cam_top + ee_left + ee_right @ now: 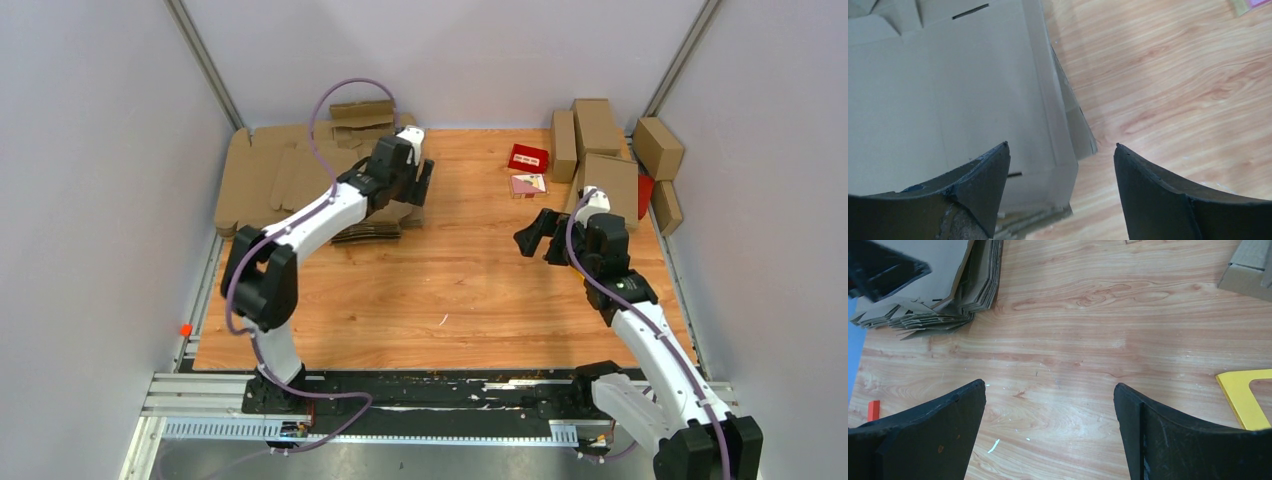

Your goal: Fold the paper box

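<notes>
The paper box (275,175) lies as a flat brown die-cut sheet with slots and flaps at the back left, on top of other blanks; it fills the upper left of the left wrist view (948,90). My left gripper (420,185) is open and empty, hovering over the sheet's right edge (1060,145), one finger over cardboard, the other over bare wood. My right gripper (535,235) is open and empty above bare table at the right of centre (1048,385).
A thick pile of flat blanks (365,233) sits under the left arm and also shows in the right wrist view (948,305). Folded brown boxes (612,185) stand at the back right. A small red carton (528,157) lies beside them. A yellow piece (1243,395) lies near the right gripper.
</notes>
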Available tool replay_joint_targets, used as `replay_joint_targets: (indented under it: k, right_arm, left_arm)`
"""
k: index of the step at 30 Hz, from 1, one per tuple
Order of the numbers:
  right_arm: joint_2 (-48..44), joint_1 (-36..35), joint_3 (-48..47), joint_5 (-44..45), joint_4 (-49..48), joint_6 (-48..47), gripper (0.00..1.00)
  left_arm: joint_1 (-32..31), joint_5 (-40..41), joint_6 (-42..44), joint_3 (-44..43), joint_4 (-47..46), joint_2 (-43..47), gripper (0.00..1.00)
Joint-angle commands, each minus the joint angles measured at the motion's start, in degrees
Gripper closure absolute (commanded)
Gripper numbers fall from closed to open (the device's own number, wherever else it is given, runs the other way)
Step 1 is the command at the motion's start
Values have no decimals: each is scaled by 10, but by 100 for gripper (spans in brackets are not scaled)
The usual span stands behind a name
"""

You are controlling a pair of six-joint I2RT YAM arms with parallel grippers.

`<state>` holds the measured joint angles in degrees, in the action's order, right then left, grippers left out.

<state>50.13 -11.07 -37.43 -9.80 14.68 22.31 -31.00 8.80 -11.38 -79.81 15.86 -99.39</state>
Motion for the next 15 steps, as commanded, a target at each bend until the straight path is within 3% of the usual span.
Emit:
replay_joint_targets:
  k: [1,9,12,14,15]
  right_arm:
    - [9,2,-20,-17,-5,-8,0]
    - [21,2,-21,-29,-10,-7,0]
    - [23,2,-21,-29,-10,-8,0]
    - [23,2,-21,-29,-13,-6,0]
    - [24,2,-19,-30,-14,-7,0]
  left_arm:
    - [-1,9,67,-112,120,-95,19]
    - [-10,31,86,-219,187,-200,32]
    - [-12,46,84,-231,200,-213,45]
    - [-14,69,82,-229,200,-204,64]
    - [-15,79,83,-225,198,-196,68]
